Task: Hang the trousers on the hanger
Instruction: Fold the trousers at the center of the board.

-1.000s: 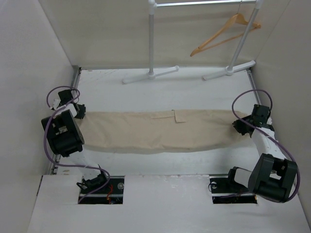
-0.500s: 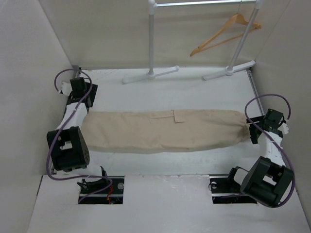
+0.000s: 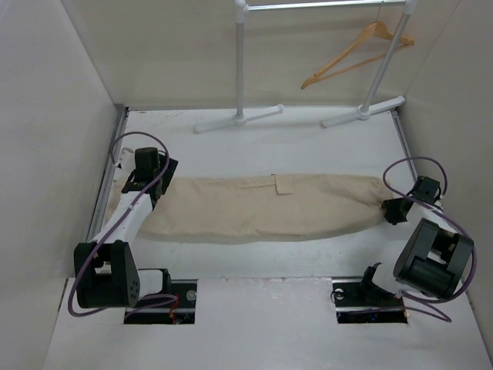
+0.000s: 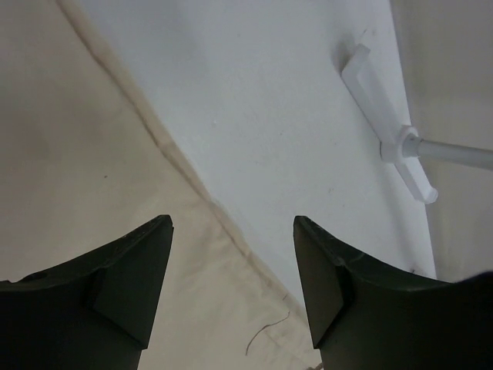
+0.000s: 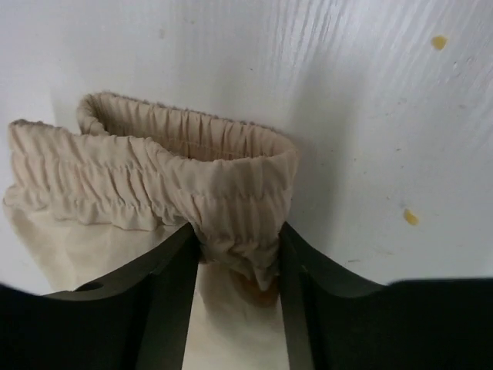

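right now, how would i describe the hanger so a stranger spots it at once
At the far end of the table stands a white clothes rack. The hanger hangs from its top rail near the right post, tilted. It is the only orange-tan wooden thing there, a triangle with a thin hook.

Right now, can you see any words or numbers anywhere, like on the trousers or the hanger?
None: no word, number, label or sign can be read in any view.
The trousers are plain beige, with no tag showing.
The hanger is bare wood and the white rack has no marking.
The yellowish specks on the table are spots, not writing.
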You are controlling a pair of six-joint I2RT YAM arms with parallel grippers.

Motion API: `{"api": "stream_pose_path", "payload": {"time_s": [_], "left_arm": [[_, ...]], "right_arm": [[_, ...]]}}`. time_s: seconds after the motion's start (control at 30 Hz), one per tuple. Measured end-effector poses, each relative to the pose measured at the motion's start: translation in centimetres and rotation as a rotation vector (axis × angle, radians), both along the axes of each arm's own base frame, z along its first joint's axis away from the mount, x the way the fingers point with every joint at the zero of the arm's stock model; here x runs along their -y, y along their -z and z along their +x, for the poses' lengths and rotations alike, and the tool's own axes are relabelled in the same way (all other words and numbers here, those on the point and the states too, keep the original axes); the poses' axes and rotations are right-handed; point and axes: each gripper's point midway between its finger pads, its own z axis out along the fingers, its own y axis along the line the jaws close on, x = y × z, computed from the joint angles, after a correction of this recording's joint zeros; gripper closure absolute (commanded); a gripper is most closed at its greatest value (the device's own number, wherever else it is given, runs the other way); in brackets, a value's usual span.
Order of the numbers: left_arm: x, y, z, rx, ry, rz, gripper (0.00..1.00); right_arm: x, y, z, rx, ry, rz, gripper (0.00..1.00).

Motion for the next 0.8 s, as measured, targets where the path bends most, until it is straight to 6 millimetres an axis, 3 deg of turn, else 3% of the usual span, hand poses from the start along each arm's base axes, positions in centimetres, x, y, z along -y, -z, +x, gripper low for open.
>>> {"api": "stream_pose_path", "payload": {"time_s": [0.03, 0.07, 0.2, 0.3, 0.47, 0.6, 0.7, 0.8], "left_arm": [[0.0, 0.1, -0.5, -0.007, 0.002, 0.002, 0.39], [0.0, -0.1, -0.9, -0.004, 0.005, 0.005, 0.39], [0.3, -2.8, -1.5, 0.063, 0.026, 0.021, 0.40], [1.6, -4.2, -1.9, 0.090, 0.070, 0.032, 0.40], [5.2, -7.3, -2.0, 0.113, 0.175, 0.039, 0.39], [10.1, -12.5, -2.3, 0.190, 0.302, 0.034, 0.37], [13.9, -17.1, -3.1, 0.264, 0.402, 0.025, 0.35], [16.2, -20.7, -4.2, 0.327, 0.473, 0.028, 0.34]], "right_arm": [[-0.1, 0.1, 0.2, 0.004, 0.000, 0.009, 0.80], [-0.1, 0.1, 0.4, 0.015, 0.002, 0.014, 0.86], [0.2, -1.8, 0.6, 0.070, 0.020, -0.013, 0.92], [1.0, -5.3, 0.2, 0.139, 0.048, -0.079, 0.93], [2.5, -14.5, 0.9, 0.289, 0.072, -0.224, 0.93], [2.4, -22.9, 2.2, 0.424, 0.032, -0.328, 0.92], [0.5, -28.0, 2.9, 0.512, -0.043, -0.385, 0.92], [-3.4, -31.7, 3.6, 0.589, -0.167, -0.410, 0.92]]}}
